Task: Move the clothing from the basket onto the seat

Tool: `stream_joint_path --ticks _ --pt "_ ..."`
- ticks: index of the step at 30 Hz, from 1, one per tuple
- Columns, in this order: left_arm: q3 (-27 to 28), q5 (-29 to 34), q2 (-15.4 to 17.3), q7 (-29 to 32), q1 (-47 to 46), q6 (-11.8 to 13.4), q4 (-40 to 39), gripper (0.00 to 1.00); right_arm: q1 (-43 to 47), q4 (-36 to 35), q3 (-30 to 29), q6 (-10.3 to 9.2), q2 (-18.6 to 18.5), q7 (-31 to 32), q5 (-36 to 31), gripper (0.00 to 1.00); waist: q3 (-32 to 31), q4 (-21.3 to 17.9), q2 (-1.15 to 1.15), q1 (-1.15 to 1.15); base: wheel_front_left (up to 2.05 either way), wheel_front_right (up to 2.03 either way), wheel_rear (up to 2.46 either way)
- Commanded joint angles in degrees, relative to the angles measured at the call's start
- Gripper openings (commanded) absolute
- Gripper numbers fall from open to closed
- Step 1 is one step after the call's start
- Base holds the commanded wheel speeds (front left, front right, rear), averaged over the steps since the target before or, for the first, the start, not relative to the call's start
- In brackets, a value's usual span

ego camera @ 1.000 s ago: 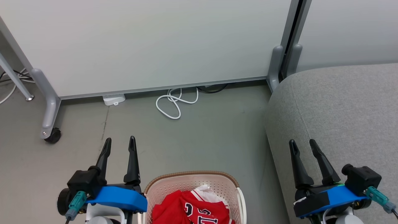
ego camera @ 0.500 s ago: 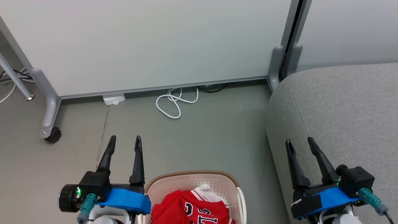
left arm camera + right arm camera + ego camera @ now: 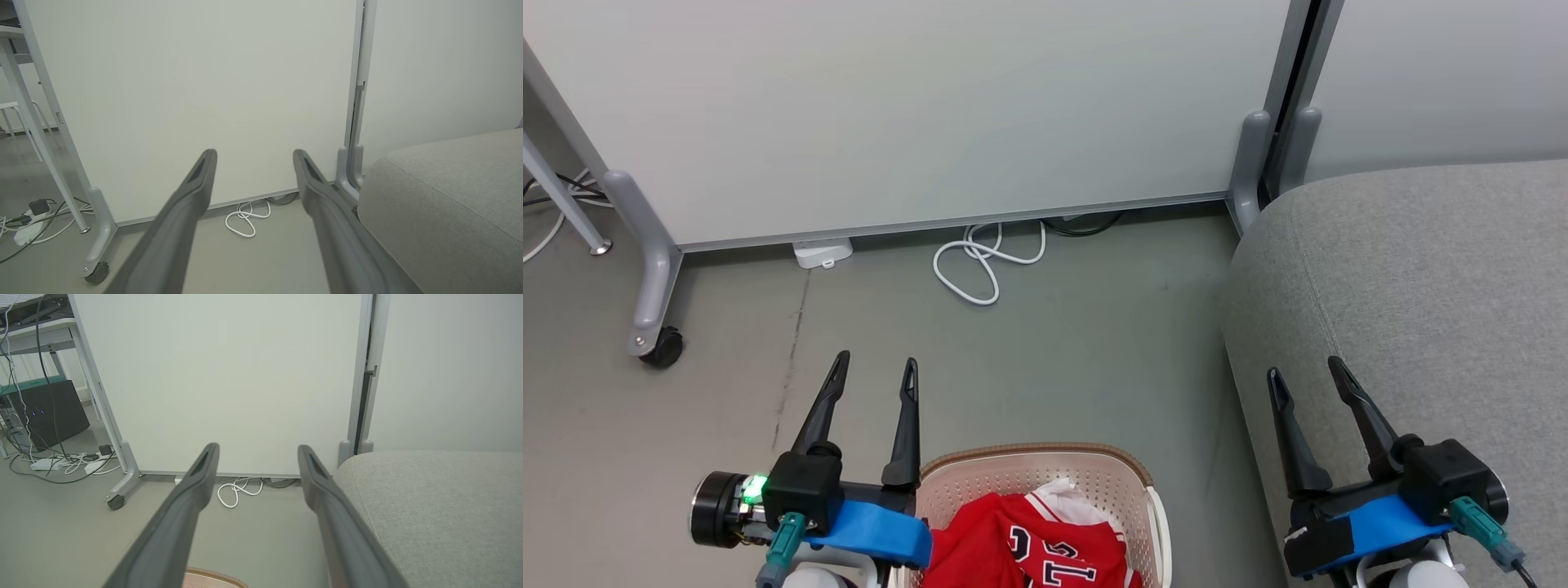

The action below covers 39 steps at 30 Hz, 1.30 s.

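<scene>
The clothing (image 3: 1029,543) lies crumpled inside the basket (image 3: 1045,460), at the bottom edge of the head view, between the two arms. It is a red heap with a white trimmed fold at the far side. Its black-and-white lettering faces up and runs roughly left to right, with the characters upside down from the robot's side. The heap is cut off by the frame, so its long axis cannot be told. The basket stands on the grey floor (image 3: 1094,359), its brown rim curving across the far end, just left of the seat (image 3: 1421,278). The seat's rounded left edge runs from the partition panel (image 3: 931,106) toward the robot.

The left gripper (image 3: 876,359) hovers just beside the basket's left rim, jaws spread and empty, fingers pointing away toward the panel. The right gripper (image 3: 1303,367) hangs over the seat's near left edge, likewise spread wide with nothing between its fingers. A coiled white cable (image 3: 980,265) lies on the floor at the panel's foot
</scene>
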Motion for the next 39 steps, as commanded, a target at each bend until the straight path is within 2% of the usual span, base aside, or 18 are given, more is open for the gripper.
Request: stream_joint_path --ticks 1,8,15,32,39 --pt "0.0 0.6 0.1 -0.4 -1.1 -0.6 0.2 1.0 -1.0 0.1 0.1 0.13 -0.4 -0.5 -1.0 1.0 0.1 0.1 0.0 0.0 0.0 0.0 0.0" --pt "0.1 1.1 -0.6 -1.2 -0.7 -3.4 1.0 1.0 -0.9 0.6 0.4 0.11 -0.4 -1.3 -2.7 1.0 0.2 0.5 0.0 0.0 0.0 0.0 0.0" --pt "2.0 -1.9 -1.5 -1.2 -0.5 -5.7 2.9 1.0 -0.8 1.3 -0.2 0.09 -0.4 -1.2 0.6 1.0 0.0 0.4 0.0 0.0 0.0 0.0 0.0" --pt "3.4 -0.9 -2.4 -1.2 -1.1 -7.1 4.6 1.0 -1.0 2.1 -0.5 0.09 -0.4 -1.2 1.0 1.0 0.0 0.4 0.0 0.0 0.0 0.0 0.0" --pt "1.1 0.6 -1.9 -1.2 -3.5 -8.2 6.7 1.0 -1.7 1.5 -0.3 0.09 -0.4 -1.2 0.5 1.0 1.5 0.1 0.0 0.0 0.0 0.0 0.0"
